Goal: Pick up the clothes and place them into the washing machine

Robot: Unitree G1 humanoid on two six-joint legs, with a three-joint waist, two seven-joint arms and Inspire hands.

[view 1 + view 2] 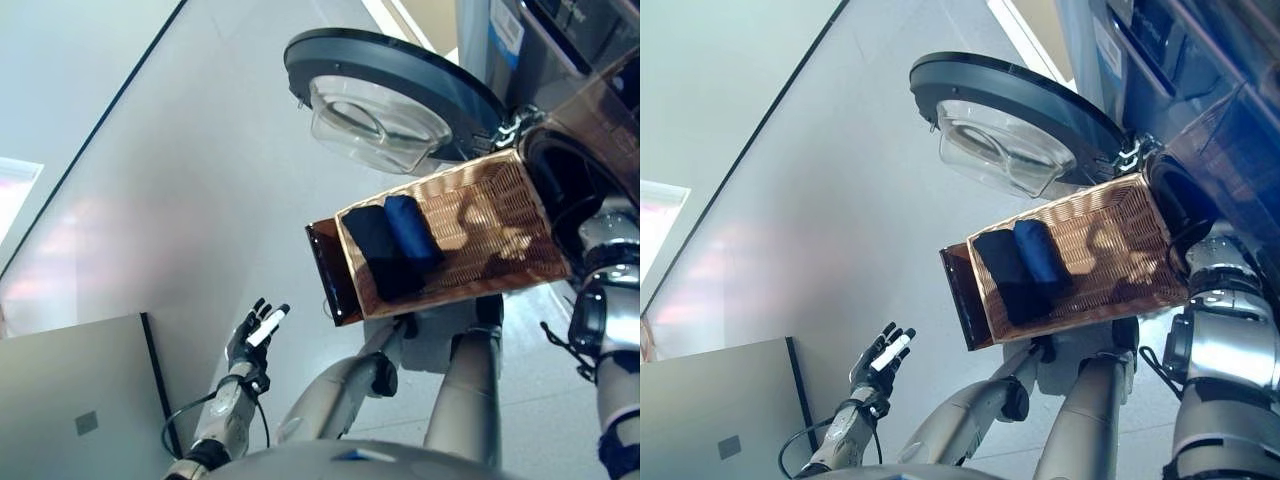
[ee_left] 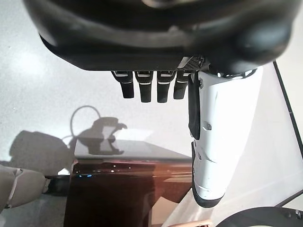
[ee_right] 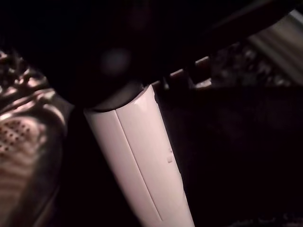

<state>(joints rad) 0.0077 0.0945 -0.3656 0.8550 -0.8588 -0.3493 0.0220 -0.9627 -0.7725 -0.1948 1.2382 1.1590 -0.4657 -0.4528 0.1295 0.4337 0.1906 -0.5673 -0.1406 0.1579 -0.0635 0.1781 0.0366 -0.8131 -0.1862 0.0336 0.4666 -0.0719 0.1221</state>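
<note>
A wicker basket (image 1: 490, 215) stands before the washing machine (image 1: 590, 60), whose round door (image 1: 385, 95) is swung open. At the basket's left end lie a dark navy garment (image 1: 385, 255) and a blue one (image 1: 412, 228) side by side. My right arm (image 1: 615, 290) reaches into the machine's dark opening (image 1: 575, 185), where the hand is hidden. In the right wrist view my right hand (image 3: 142, 161) shows only its white thumb against darkness, beside the perforated drum wall (image 3: 23, 137). My left hand (image 1: 252, 338) hangs open at the lower left, far from the basket, holding nothing.
A dark brown stand (image 1: 330, 275) juts out under the basket's left end. A grey cabinet (image 1: 80, 400) sits at the lower left, beside my left hand. Pale shiny floor (image 1: 200, 180) spreads left of the door.
</note>
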